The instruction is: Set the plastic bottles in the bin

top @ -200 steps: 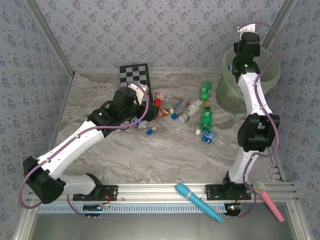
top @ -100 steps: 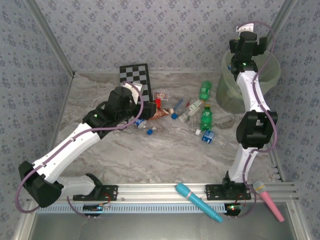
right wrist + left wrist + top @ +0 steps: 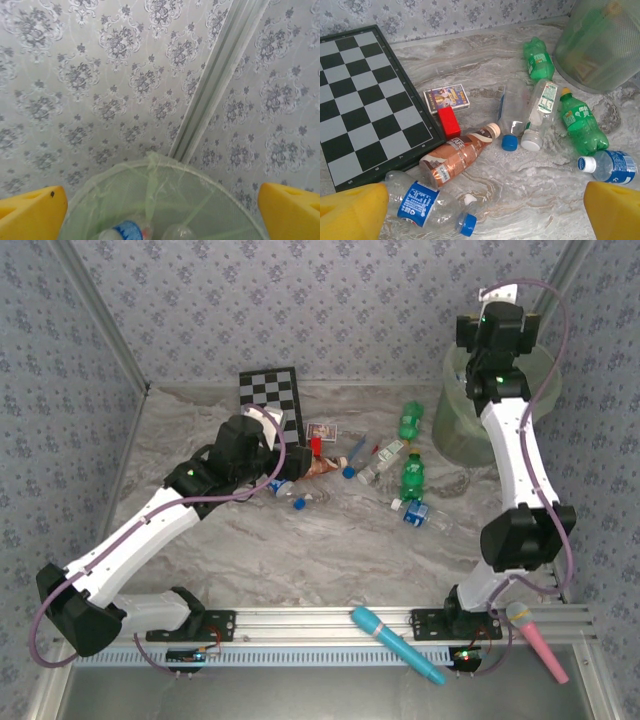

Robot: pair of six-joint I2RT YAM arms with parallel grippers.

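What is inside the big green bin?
Inside the bin lies a clear bottle with a blue label and another clear bottle beside it. Anything deeper is cut off at the picture's edge.

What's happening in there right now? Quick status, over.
Both grippers open, empty: left gripper over the clear bottle, right gripper above the bin. Blue-labelled bottle seen inside. Red block beside brown bottle.
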